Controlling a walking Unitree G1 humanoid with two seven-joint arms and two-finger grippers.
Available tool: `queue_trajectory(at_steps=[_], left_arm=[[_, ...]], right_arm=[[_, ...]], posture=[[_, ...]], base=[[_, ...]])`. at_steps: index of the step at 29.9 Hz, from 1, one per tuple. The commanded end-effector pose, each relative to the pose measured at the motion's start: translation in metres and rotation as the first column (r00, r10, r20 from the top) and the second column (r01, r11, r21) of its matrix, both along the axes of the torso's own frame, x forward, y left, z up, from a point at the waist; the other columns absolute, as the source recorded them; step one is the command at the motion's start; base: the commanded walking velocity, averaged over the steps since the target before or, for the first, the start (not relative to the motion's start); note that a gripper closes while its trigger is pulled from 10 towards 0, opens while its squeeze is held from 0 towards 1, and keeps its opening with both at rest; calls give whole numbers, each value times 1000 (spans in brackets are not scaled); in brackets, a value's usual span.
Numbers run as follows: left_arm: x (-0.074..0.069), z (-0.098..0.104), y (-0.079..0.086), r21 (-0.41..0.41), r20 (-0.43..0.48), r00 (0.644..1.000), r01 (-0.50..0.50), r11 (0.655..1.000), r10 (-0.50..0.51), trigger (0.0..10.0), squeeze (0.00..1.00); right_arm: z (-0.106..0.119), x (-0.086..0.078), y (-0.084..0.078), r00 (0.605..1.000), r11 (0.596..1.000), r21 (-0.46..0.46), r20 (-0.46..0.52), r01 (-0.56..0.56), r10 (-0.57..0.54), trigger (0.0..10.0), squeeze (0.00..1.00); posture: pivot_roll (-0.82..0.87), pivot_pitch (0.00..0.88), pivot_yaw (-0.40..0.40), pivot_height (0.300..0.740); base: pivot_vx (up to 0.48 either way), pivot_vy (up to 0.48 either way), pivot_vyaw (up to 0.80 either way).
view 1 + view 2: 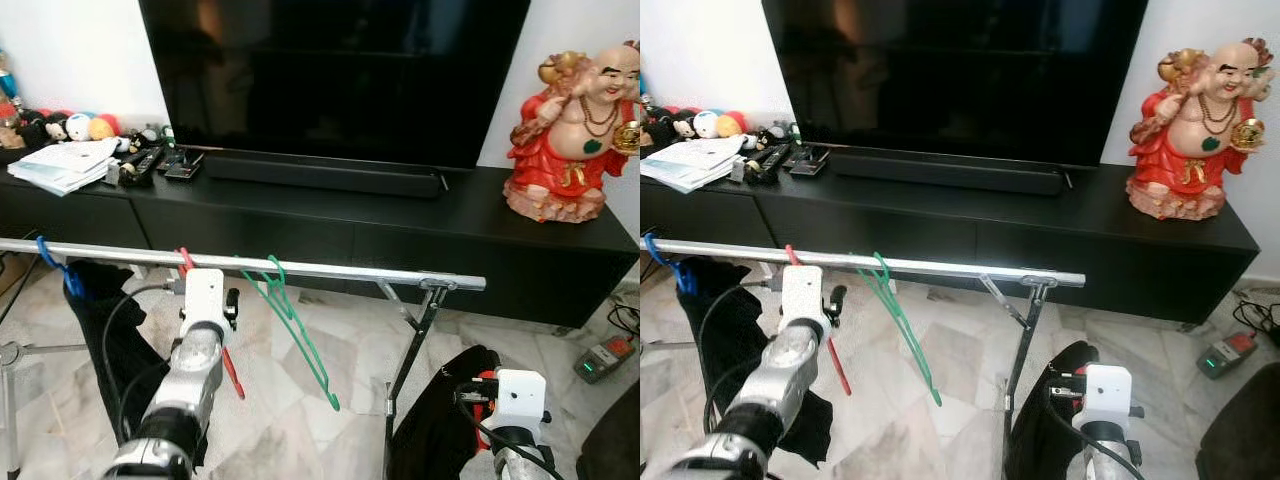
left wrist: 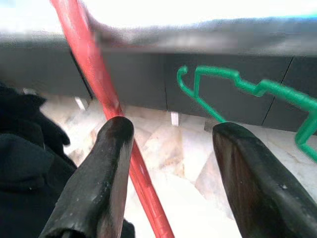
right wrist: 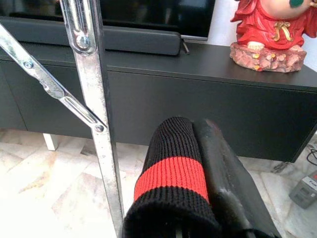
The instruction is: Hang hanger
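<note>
I had the left gripper [image 2: 168,168] raised to the rail [image 1: 330,268], its fingers spread wide with nothing between them. The red hanger [image 1: 231,370] was already hooked over the rail just beside the gripper, its hook [image 1: 184,260] on the bar and its arm running down past one finger [image 2: 106,163], touching or nearly so. I judged that the jaws stood apart because the hanger no longer needed holding: the rail carried it. The green hanger [image 1: 295,325] hung a little further along the same rail, tilted, apart from the red one. A blue hanger [image 1: 55,265] sat near the far left end above a dark garment [image 1: 100,310].

The right gripper [image 3: 198,183] hung low beside the rack's upright leg [image 3: 99,124], closed on a black knitted sleeve with a red band [image 3: 171,178]; I took it to be kept there out of the way, holding clothing for later. The TV [image 1: 330,70] and red statue [image 1: 570,130] stood on the cabinet [image 1: 480,215] behind, well clear of the rail.
</note>
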State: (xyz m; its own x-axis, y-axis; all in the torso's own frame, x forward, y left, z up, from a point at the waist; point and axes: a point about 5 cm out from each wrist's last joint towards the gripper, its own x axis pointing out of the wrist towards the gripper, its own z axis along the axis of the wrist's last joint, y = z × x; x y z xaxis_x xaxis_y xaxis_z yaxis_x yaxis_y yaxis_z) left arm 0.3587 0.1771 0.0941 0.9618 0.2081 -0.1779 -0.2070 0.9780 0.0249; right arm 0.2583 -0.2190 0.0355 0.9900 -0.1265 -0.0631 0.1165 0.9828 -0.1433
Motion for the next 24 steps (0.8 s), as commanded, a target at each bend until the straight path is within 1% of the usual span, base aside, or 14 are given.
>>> queue_trajectory(at_steps=[1, 2, 3, 4, 9, 12, 17, 21, 23, 24], left_arm=[[1, -3, 5, -43, -32, 999, -29, 999, 27, 10000, 0], [2, -4, 6, -68, -48, 998, -39, 997, 35, 10000, 0], [2, -4, 7, -74, -58, 997, -56, 996, 52, 10000, 0], [2, -4, 7, -74, -58, 997, -56, 996, 52, 10000, 0], [4, -7, 11, -81, -88, 990, -117, 990, 110, 10000, 0], [3, -9, 11, -83, -102, 987, -133, 988, 124, 10000, 0], [1, -16, 8, -115, -129, 982, -151, 982, 136, 10000, 0], [0, -17, 7, -118, -135, 981, -152, 981, 136, 10000, 0], [0, -17, 9, -114, -132, 978, -176, 978, 161, 10000, 0], [0, -16, 11, -124, -118, 976, -196, 973, 181, 7843, 0]], right_arm=[[3, 1, -2, 1000, 1000, -12, 10, -3, 3, 10000, 0], [3, 0, -2, 1000, 1000, -16, 9, -6, 6, 10000, 0], [4, -1, -3, 1000, 1000, -22, 9, -10, 10, 10000, 0], [4, -1, -3, 1000, 1000, -22, 9, -10, 10, 10000, 0], [4, -7, -6, 1000, 999, -39, 6, -25, 25, 10000, 0], [4, -10, -8, 1000, 998, -48, 2, -29, 30, 10000, 0], [7, -17, -15, 1000, 998, -63, 6, -23, 23, 10000, 0], [7, -19, -16, 1000, 997, -68, 6, -24, 25, 10000, 0], [8, -22, -17, 999, 995, -91, 3, -33, 34, 10000, 0], [10, -24, -18, 999, 995, -96, 4, -37, 37, 10000, 0]], posture=[[-55, 0, 30, 740], [-62, 0, 28, 740], [-69, 0, 25, 740], [-69, 0, 25, 740], [-85, 0, 12, 740], [-92, 0, 12, 740], [-118, 0, 8, 740], [-124, 0, 3, 740], [-129, 0, -5, 740], [-133, 0, -10, 740]], base=[[0, 0, 0], [0, 0, 0], [0, 0, 0], [0, 0, 0], [0, 0, 0], [0, 0, 0], [0, 0, 0], [0, 0, 0], [0, 0, 0], [0, 0, 0]])
